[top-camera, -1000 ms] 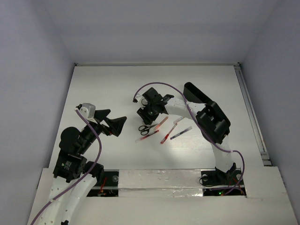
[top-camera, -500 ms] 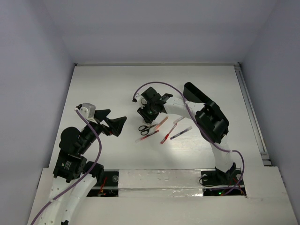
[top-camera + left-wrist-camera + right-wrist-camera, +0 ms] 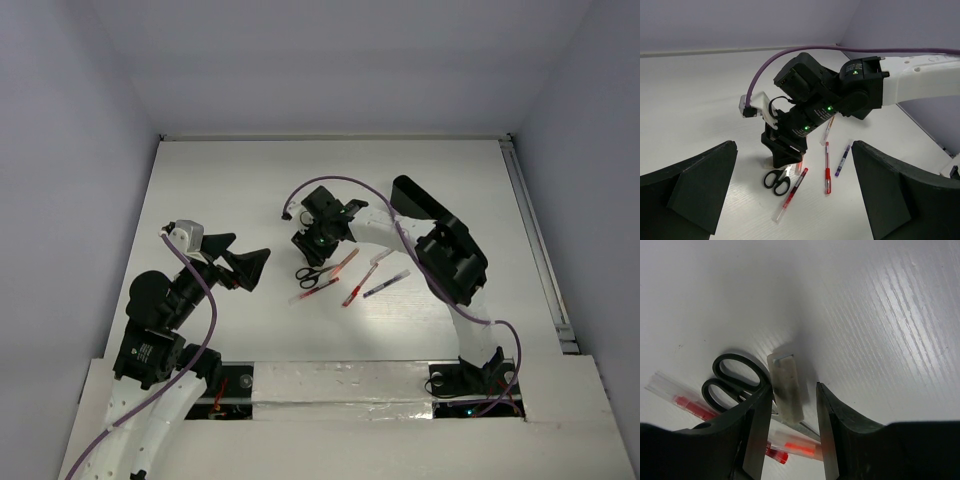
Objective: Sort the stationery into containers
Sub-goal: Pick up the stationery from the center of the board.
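1. Right wrist: straddling eraser (image 3: 786, 385) with right tool (image 3: 793, 390), fingers narrow but not yet pinched; eraser on bench (image 3: 880, 315), just beside scissors (image 3: 735, 377).
2. Grasp step in hand; pens (image 3: 358, 285) loose nearby, nothing visibly sorted.
3. Next: close squarely, lift without dragging scissors, carry to tray (image 3: 415, 198), seemingly the black shape behind the right arm.
4. Left tool (image 3: 238, 258): wide, holding nothing, well apart.

Soft, even light whitens the counter (image 3: 900, 315), with streaky glare beyond the right fingers (image 3: 850, 440), which loom dark and blurred, a faint grey shadow lying just ahead between them.
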You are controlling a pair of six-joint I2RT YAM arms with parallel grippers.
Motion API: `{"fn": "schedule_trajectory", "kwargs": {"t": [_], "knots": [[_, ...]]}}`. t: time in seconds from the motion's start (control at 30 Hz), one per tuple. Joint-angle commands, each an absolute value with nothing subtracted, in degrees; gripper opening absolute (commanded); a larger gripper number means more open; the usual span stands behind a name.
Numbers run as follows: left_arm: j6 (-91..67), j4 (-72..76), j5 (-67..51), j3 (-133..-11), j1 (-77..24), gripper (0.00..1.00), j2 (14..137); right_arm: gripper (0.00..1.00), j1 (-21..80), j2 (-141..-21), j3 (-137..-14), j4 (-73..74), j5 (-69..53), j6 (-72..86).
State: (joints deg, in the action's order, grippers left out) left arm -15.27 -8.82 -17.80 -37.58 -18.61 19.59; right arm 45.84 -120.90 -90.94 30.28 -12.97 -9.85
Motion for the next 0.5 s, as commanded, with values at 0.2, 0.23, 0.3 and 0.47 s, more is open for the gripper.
{"fn": "schedule_trajectory", "kwargs": {"t": [0.2, 0.23, 0.3, 0.47], "knots": [[-14.68, -5.8, -18.19, -37.97, -18.28, 0.99, 18.63, 0.42, 46.23, -123.48, -93.87, 31.64, -14.94, -10.64], [-14.68, -5.71, -18.19, -37.97, -18.28, 0.99, 18.63, 0.38, 46.23, -123.57, -93.78, 31.64, -14.68, -10.63], [-14.68, -5.8, -18.19, -37.97, -18.28, 0.99, 18.55, 0.3, 46.23, -123.4, -93.69, 31.38, -14.33, -10.46], [-14.59, -5.89, -18.19, -37.97, -18.28, 0.99, 18.55, 0.23, 46.23, -122.08, -93.08, 29.62, -11.61, -9.67]]}}
